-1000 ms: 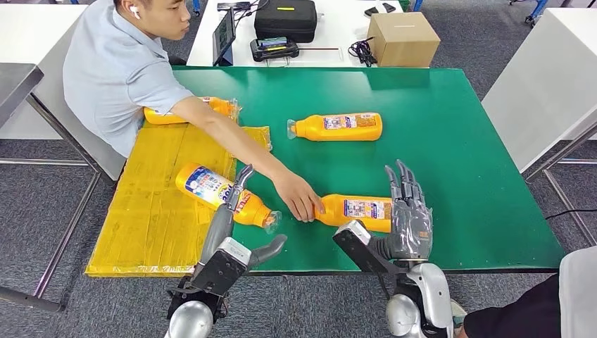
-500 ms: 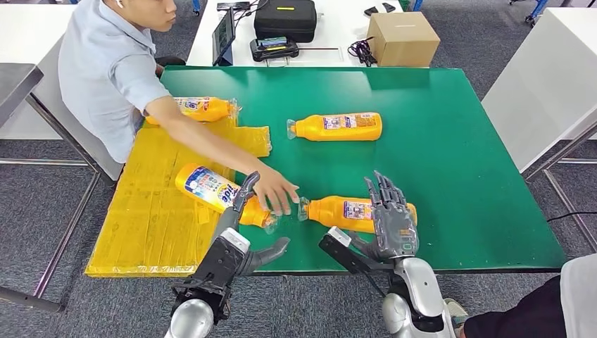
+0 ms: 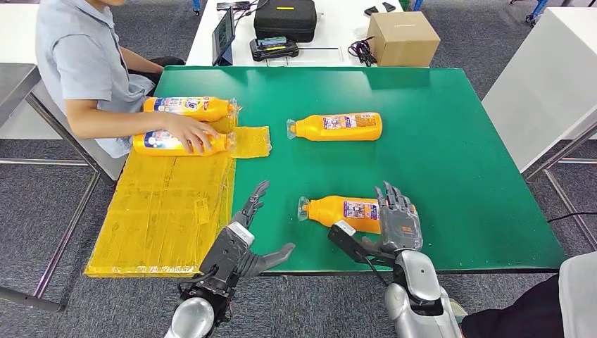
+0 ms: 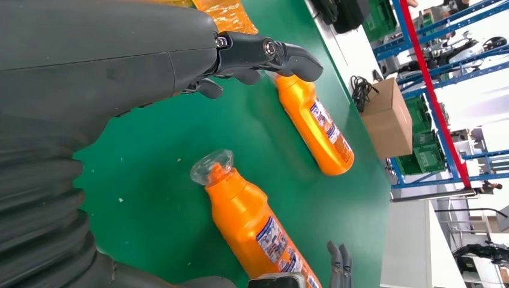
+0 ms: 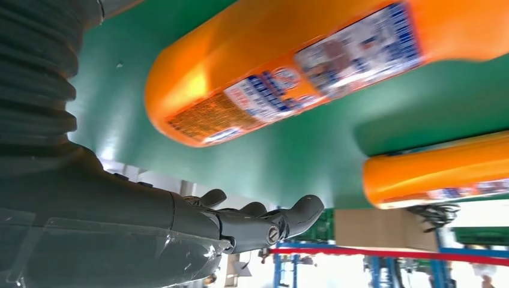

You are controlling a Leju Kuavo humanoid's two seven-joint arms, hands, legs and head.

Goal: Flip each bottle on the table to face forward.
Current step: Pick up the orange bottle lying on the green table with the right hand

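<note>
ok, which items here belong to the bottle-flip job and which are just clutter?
Job:
near orange plastic bottle by the right hand
far orange plastic bottle mid-table
two orange bottles on the yellow sheet, one under a person's hand

Clutter:
brown cardboard box
black carry case

- The head view looked down from high at the green table (image 3: 457,141), both hands low in frame.
- The left wrist view sat close behind its hand, sharing the near bottle (image 4: 255,225).
- The right wrist view looked up along that bottle (image 5: 282,66) from very near.
</note>
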